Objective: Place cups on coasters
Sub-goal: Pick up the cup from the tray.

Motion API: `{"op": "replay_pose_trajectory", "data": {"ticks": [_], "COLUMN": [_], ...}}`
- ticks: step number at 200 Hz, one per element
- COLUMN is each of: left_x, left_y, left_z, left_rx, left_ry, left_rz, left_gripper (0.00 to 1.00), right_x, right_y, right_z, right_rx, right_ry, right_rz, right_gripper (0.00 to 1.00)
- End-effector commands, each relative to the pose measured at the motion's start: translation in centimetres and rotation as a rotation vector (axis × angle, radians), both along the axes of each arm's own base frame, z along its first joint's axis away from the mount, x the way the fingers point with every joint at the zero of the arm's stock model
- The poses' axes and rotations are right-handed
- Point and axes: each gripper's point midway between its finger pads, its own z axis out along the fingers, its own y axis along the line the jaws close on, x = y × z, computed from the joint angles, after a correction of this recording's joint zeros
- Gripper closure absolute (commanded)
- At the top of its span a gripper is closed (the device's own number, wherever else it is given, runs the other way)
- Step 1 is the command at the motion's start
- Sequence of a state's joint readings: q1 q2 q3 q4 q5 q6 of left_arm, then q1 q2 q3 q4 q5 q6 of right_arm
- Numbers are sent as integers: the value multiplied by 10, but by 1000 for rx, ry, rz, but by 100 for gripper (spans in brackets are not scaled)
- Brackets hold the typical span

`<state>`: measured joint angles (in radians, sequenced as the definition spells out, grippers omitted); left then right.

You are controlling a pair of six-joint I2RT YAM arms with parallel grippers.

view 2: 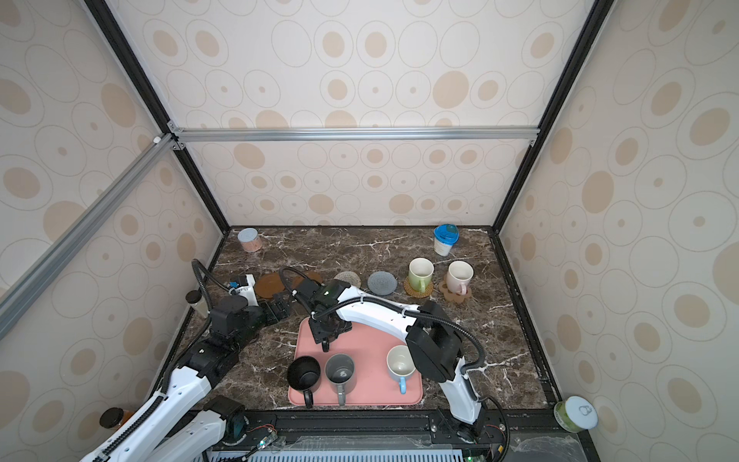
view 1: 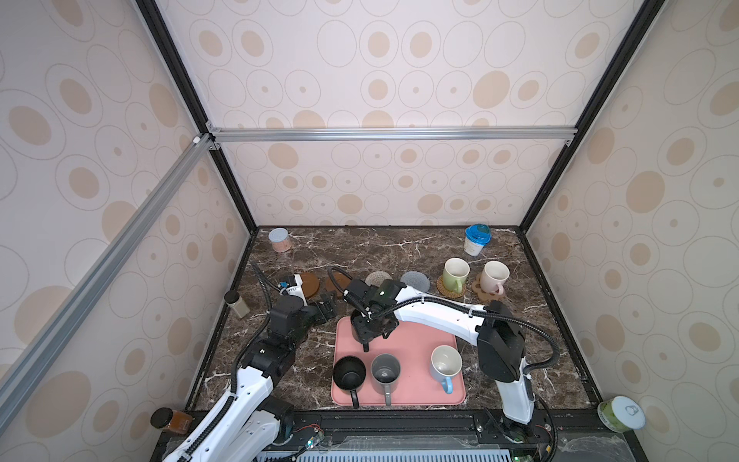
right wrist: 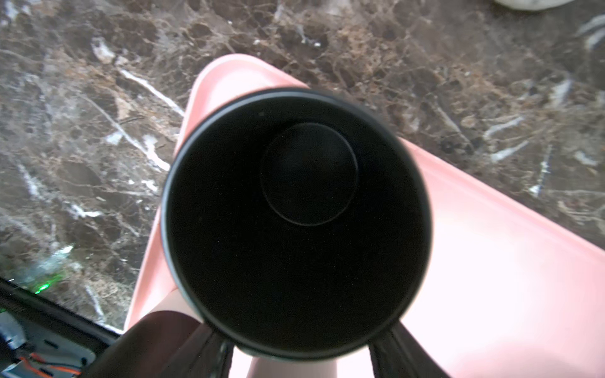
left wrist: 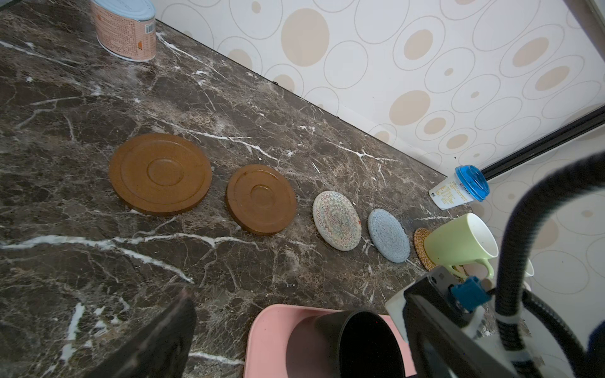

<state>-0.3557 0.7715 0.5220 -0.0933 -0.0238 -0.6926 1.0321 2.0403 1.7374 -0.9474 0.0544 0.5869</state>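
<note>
My right gripper (view 1: pixel 370 326) (right wrist: pixel 299 343) is shut on a black cup (right wrist: pixel 294 222) (left wrist: pixel 353 347) at the far left corner of the pink tray (view 1: pixel 416 352). Nearer on the tray stand another black cup (view 1: pixel 348 372), a grey cup (view 1: pixel 385 370) and a white and blue cup (view 1: pixel 445 364). A green cup (view 1: pixel 455 274) sits on the rattan coaster (view 1: pixel 451 290), and a white-pink cup (view 1: pixel 494 276) on the paw coaster (view 1: pixel 482 294). Bare coasters lie in a row: two brown discs (left wrist: pixel 160 173) (left wrist: pixel 262 199), whitish woven (left wrist: pixel 337 221), blue-grey woven (left wrist: pixel 389 235). My left gripper (view 1: pixel 326 308) hangs open left of the tray.
A pinkish can (view 1: pixel 278 239) stands at the back left and a blue-lidded jar (view 1: pixel 476 239) at the back right. A small bottle (view 1: pixel 236 304) leans at the left wall. A green can (view 1: pixel 621 414) and an amber jar (view 1: pixel 172 420) sit off the front corners.
</note>
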Motion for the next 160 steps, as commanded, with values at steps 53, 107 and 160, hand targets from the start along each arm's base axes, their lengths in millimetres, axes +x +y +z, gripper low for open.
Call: {"op": "replay_pose_trajectory", "data": {"ticks": [53,107,160], "left_x": [1,2,-1], "left_y": [-3,-3,-1], "left_z": [4,4,3], "left_rx": [-17,-14,-14], "left_ry": [-7,-6,-8], "left_rz": [-4,-6,3], "left_gripper": [0,0,0], "right_x": [-1,0,1], "right_y": [-20,-11,-10], "right_z": [-4,-11,-20], "right_rx": [-85,-65,-74], "right_ry": [-22,-12,-9], "right_rz": [-11,3,6], "right_gripper": [38,50,60]}}
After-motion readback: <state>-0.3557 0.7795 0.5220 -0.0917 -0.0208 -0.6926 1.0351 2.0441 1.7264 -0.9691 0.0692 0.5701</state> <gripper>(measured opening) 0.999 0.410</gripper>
